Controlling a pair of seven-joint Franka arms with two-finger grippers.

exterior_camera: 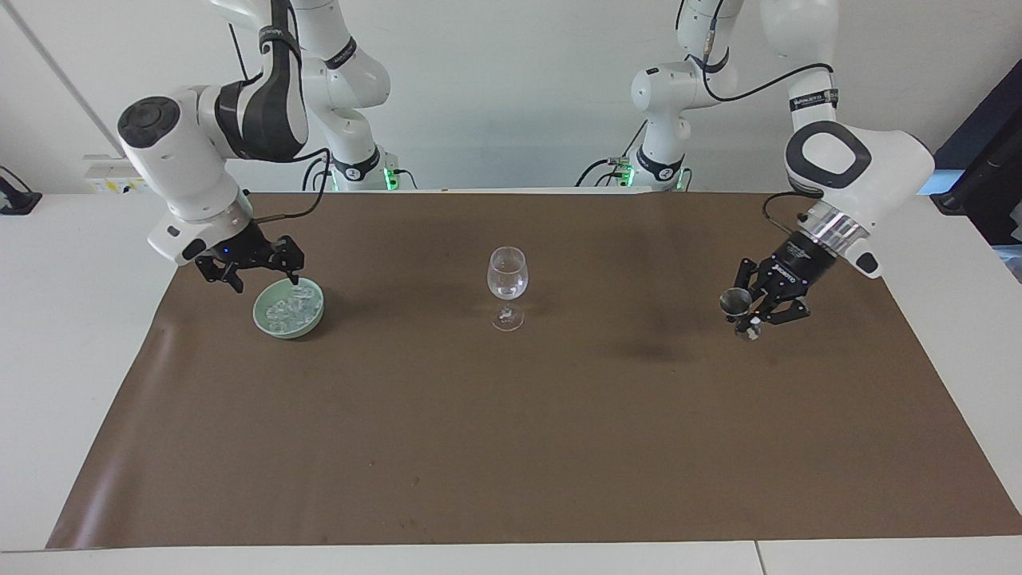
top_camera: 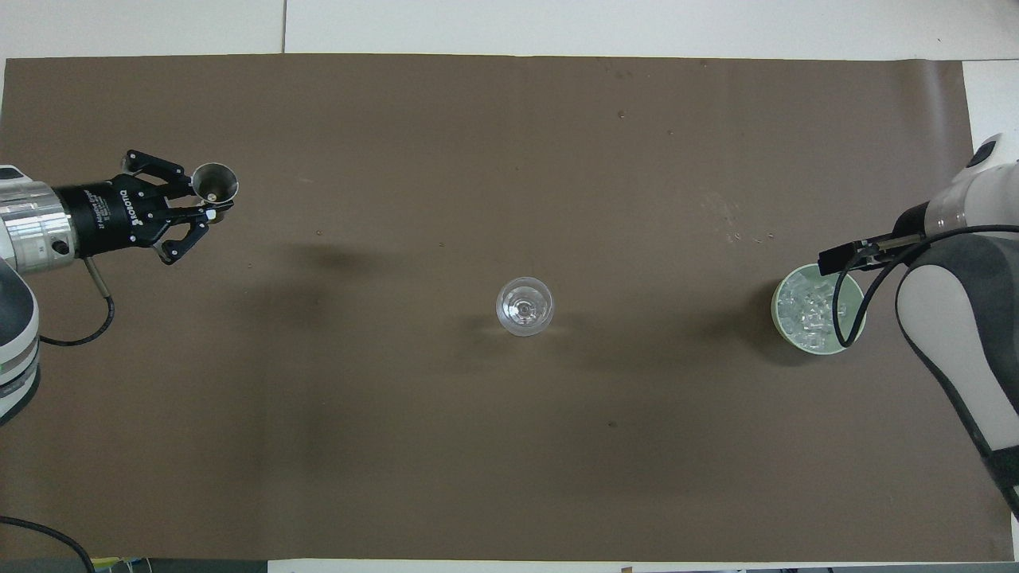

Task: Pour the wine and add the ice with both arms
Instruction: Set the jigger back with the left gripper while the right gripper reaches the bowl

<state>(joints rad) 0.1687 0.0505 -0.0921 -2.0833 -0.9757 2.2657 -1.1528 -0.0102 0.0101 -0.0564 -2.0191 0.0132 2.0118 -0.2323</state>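
Observation:
A clear wine glass (exterior_camera: pixel 507 279) stands upright mid-mat, also in the overhead view (top_camera: pixel 525 306), with a little clear wine (exterior_camera: pixel 506 287) barely showing in its bowl. A heap of clear ice (exterior_camera: pixel 292 303) lies in a pale green bowl (exterior_camera: pixel 263 319) toward the right arm's end; the ice (top_camera: pixel 808 314) and bowl (top_camera: pixel 778 322) also show from overhead. My right gripper (exterior_camera: pixel 254 273) hangs open and empty well above the bowl's rim. My left gripper (exterior_camera: pixel 754 315) is shut on a steel jigger (exterior_camera: pixel 736 303), held over the mat toward the left arm's end (top_camera: pixel 215 183).
A brown mat (exterior_camera: pixel 511 439) covers most of the white table (exterior_camera: pixel 72 335). The right arm's wrist and cable (top_camera: pixel 947 263) hang over part of the bowl in the overhead view.

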